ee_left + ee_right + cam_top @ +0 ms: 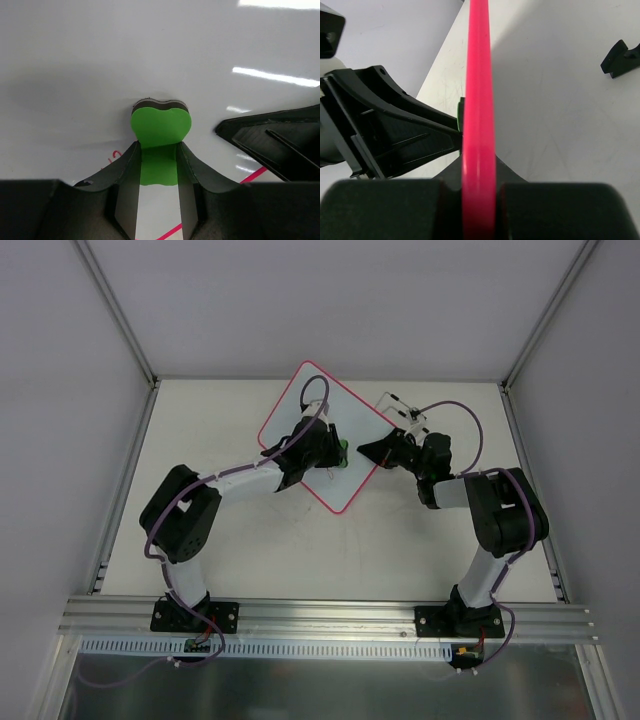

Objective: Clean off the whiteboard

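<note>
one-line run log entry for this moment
left gripper: shut on eraser | eraser: against whiteboard | right gripper: shut on whiteboard edge

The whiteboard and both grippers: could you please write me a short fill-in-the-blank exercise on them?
The left gripper is shut on a ____ eraser.
The right gripper clamps the ____ by its pink frame.
The eraser's pad rests against that board's ____ surface.
Missing words: green; whiteboard; white.
</note>
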### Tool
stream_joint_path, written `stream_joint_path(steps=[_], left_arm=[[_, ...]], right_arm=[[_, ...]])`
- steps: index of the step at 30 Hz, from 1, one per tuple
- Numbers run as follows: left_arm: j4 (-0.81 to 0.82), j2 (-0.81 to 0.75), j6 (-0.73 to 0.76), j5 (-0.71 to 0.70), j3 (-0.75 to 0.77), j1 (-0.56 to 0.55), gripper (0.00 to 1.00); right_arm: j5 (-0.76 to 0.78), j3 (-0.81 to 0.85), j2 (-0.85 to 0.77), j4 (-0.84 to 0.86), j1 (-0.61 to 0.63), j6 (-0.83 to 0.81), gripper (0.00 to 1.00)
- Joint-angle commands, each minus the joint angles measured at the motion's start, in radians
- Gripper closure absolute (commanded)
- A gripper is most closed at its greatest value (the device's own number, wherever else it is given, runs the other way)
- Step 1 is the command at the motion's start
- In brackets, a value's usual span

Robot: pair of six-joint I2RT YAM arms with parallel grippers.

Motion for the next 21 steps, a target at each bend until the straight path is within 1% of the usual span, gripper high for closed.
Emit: stream_joint_path(steps=[1,3,9,12,14,17,19,21], left_arm=[[-0.216,0.033,-0.045,-0.103,-0.055,0.039,1.0],[-0.22,0.025,-0.051,-0.118,-0.058,0.068,1.0],[-0.22,0.019,-0.078,-0.1,-0.043,0.142,1.0],[-0.22,0.03,-0.06,-0.088,-0.021,0.145,1.0],[-0.219,0.036,-0.072,-0.053,-0.021,0.145,1.0],[-0.214,0.05,-0.066,-0.011,-0.024,0.111,1.0],[-0.213,0.057,-0.051,-0.004,-0.026,0.058,1.0],[-0.21,0.057,-0.069,0.001,-0.035,0.025,1.0]], right_arm=[[-0.19,0.014,-0.012,0.001,0.073,-0.073,1.0],[-0.19,0.012,-0.012,0.001,0.071,-0.073,1.0],[-0.19,0.012,-0.017,0.001,0.073,-0.072,1.0],[-0.19,0.011,-0.015,0.001,0.073,-0.07,1.0],[-0.19,0.01,-0.014,0.001,0.073,-0.072,1.0],[-0.19,0.01,-0.014,0.001,0.071,-0.07,1.0],[-0.19,0.014,-0.009,0.001,0.073,-0.07,1.0],[-0.19,0.015,-0.005,0.004,0.071,-0.069,1.0]])
